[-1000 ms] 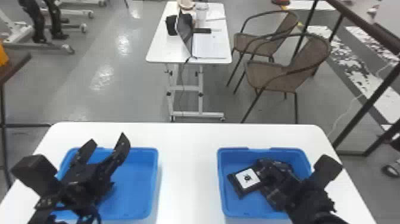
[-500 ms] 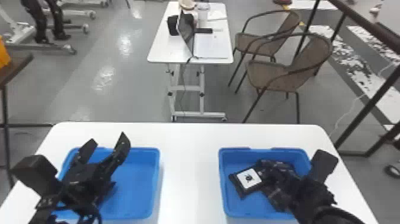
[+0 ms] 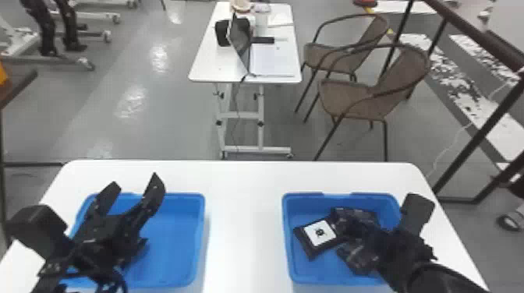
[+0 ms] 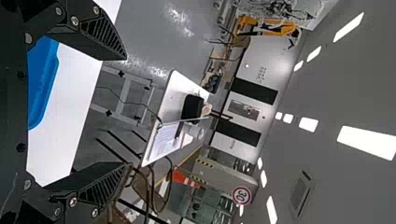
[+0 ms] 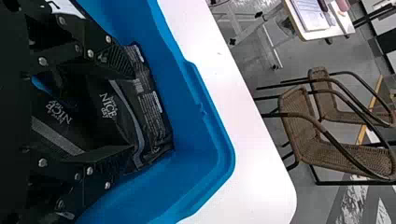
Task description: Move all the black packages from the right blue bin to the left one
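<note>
In the head view, the left gripper (image 3: pixel 134 185) is over the left blue bin (image 3: pixel 202 233), fingers spread with nothing between them. The left wrist view shows the same gripper (image 4: pixel 123 112) open and a corner of that bin (image 4: pixel 45 88). My right gripper (image 3: pixel 384 249) is down in the right blue bin (image 3: pixel 286 237), among black packages (image 3: pixel 353 214); its fingertips are hidden there. A black package with a white label (image 3: pixel 306 243) lies left of it. In the right wrist view, the right gripper (image 5: pixel 133 112) has its fingers apart, with dark packages (image 5: pixel 93 112) between and beyond them.
Both bins stand on a white table (image 3: pixel 245 195), with a bare strip between them. Past its far edge are a small desk (image 3: pixel 218 64) with a laptop and two brown chairs (image 3: pixel 351 99). A dark railing (image 3: pixel 483 132) is at the right.
The right gripper's wrist has shifted slightly left and away from the robot in the head view. The left arm and the labelled package look unmoved.
</note>
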Robot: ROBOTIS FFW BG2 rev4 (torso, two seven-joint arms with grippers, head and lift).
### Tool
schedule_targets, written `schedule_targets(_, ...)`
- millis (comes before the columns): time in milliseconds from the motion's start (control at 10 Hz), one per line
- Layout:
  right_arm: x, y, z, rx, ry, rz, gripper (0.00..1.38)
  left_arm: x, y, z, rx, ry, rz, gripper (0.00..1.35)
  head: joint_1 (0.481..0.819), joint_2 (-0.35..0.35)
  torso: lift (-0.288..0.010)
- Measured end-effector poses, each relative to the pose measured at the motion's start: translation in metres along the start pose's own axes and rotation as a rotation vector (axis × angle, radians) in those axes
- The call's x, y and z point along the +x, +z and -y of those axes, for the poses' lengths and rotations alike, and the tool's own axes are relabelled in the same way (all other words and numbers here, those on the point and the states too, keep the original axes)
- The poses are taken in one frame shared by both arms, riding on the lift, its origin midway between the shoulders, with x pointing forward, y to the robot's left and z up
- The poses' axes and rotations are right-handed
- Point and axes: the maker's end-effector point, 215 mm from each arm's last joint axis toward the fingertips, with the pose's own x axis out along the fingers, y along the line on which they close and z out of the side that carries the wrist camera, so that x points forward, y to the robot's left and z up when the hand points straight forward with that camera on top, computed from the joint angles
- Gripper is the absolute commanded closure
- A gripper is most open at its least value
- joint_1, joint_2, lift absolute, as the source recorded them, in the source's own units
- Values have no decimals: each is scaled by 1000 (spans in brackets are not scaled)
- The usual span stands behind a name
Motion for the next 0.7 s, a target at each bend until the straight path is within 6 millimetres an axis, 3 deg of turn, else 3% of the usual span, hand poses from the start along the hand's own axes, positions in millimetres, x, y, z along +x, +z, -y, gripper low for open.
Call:
schedule_targets(400,-13,-5,-17,20,41,7,1170,-1,-3,-2,-9,5,1,229,695,-10,-40)
schedule_targets(600,-20,-17,-18,53,47,-2,1151,-2,-3,-3,-15,8,5,229,695,-1,-40)
schedule_targets(700,-22,-22,-16,50,47,-10,857,-3,-3,-3,-18,9,6,229,695,1,-40)
